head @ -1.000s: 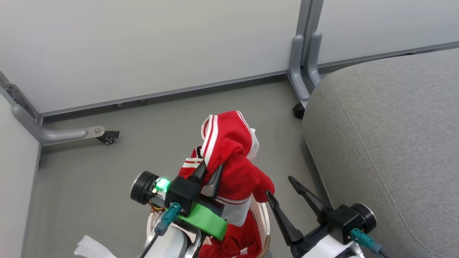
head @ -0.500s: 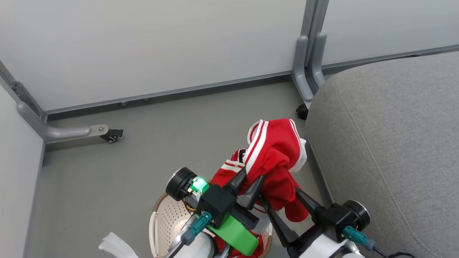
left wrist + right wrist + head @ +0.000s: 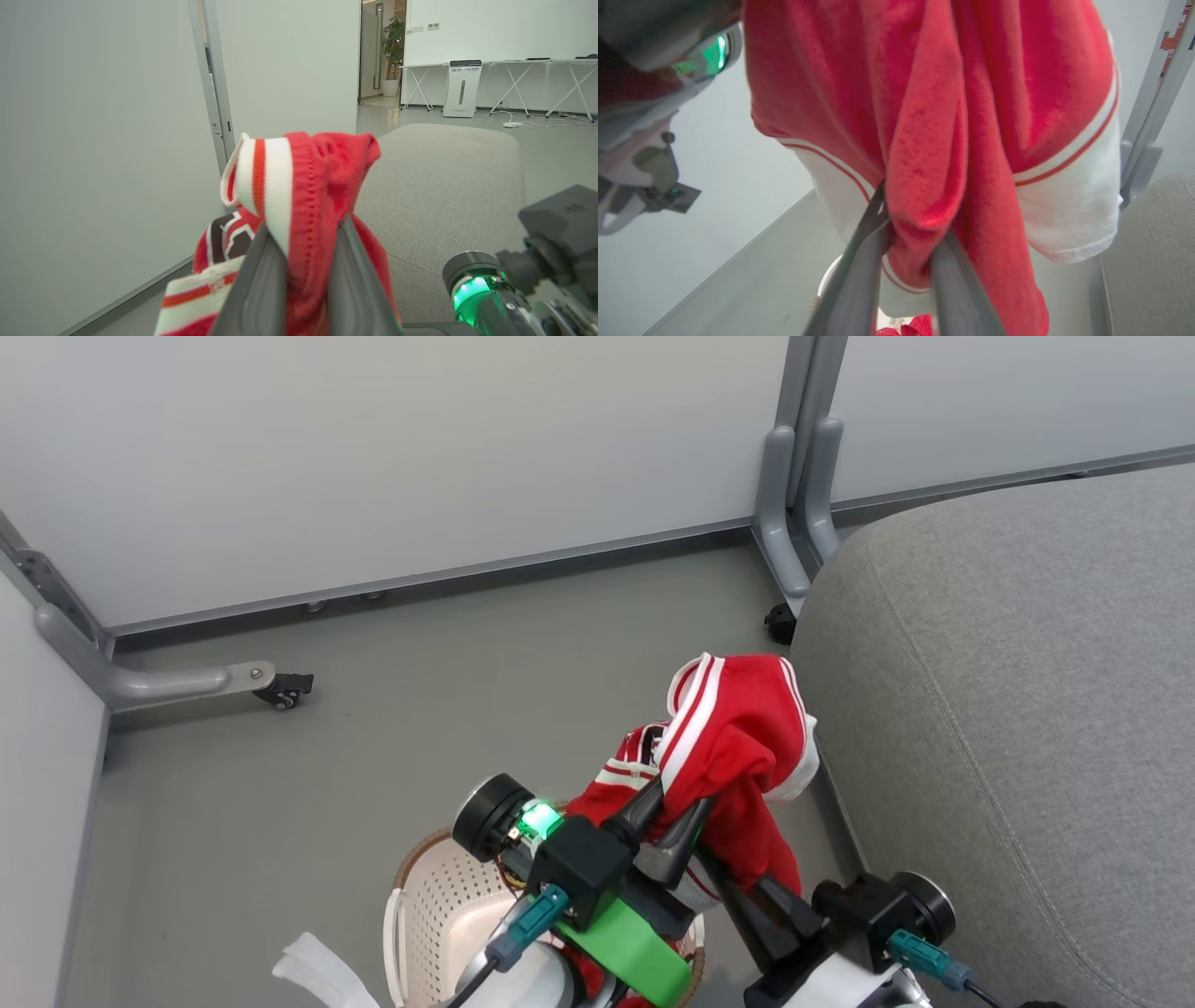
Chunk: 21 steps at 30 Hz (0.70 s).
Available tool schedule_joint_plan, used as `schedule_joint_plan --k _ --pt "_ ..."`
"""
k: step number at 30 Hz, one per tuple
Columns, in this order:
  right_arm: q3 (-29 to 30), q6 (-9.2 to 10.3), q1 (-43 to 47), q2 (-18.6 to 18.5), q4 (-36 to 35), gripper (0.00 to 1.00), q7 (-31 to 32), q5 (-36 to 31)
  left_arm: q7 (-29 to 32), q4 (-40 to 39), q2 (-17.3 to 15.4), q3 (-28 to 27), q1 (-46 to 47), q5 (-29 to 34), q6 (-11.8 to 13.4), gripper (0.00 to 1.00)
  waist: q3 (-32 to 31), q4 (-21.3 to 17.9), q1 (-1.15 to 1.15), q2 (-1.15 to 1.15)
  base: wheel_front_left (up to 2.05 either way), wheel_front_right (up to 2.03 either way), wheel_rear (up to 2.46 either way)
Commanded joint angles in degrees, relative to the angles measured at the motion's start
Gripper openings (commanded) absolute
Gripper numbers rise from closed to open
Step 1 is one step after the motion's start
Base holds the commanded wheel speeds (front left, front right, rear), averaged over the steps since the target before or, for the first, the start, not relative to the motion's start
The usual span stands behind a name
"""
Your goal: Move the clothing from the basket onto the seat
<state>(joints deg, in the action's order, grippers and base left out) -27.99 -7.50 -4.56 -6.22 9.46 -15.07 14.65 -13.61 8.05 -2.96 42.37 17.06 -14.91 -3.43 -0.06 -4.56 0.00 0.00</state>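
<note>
Red clothing (image 3: 738,728) pinched by left gripper (image 3: 680,803), apparently also by right gripper (image 3: 913,214); carry high, clear basket (image 3: 429,896) rim, onto seat (image 3: 1008,691).

The grey floor (image 3: 420,728) carries the white basket (image 3: 434,905) near, the seat (image 3: 1008,691) at the right, and partition feet (image 3: 177,683) far.

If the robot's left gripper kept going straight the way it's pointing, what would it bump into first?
The left gripper pinches the red garment. Pushing on, it would probably reach the white partition wall, beside the grey seat corner; depth is hard to judge.
</note>
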Motion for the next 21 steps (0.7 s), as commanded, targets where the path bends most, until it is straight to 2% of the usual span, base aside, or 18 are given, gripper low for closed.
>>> schedule_joint_plan --k 1,10,11,12,21 --pt "0.17 0.02 -0.54 -0.14 -0.25 0.00 -0.16 -0.11 0.03 0.21 0.11 -0.05 0.88 -0.63 0.51 0.00 0.04 -0.08 0.00 0.00 0.00 0.00 0.00" --pt "0.21 0.02 0.14 -0.43 -1.29 0.00 -0.16 -0.15 -0.09 1.02 0.02 -0.10 1.24 -0.89 1.14 0.00 0.09 -0.33 0.00 0.00 0.00 0.00 0.00" --pt "0.26 0.02 0.17 -0.43 -1.37 0.00 -0.16 -0.17 -0.12 1.06 -0.01 -0.14 1.27 -0.91 1.31 0.47 0.09 -0.33 0.00 0.00 0.00 0.00 0.00" --pt "0.31 0.02 0.18 -0.41 -1.47 0.00 -0.16 -0.18 -0.23 1.00 -0.07 -0.41 1.34 -0.64 1.79 1.00 0.12 -0.33 0.00 0.00 0.00 0.00 0.00" --pt "2.16 0.02 0.50 0.32 -3.18 0.00 -0.16 -0.62 -0.67 0.99 -0.54 -0.68 1.38 -0.25 2.93 1.00 0.57 -0.31 0.00 0.00 0.00 0.00 0.00"
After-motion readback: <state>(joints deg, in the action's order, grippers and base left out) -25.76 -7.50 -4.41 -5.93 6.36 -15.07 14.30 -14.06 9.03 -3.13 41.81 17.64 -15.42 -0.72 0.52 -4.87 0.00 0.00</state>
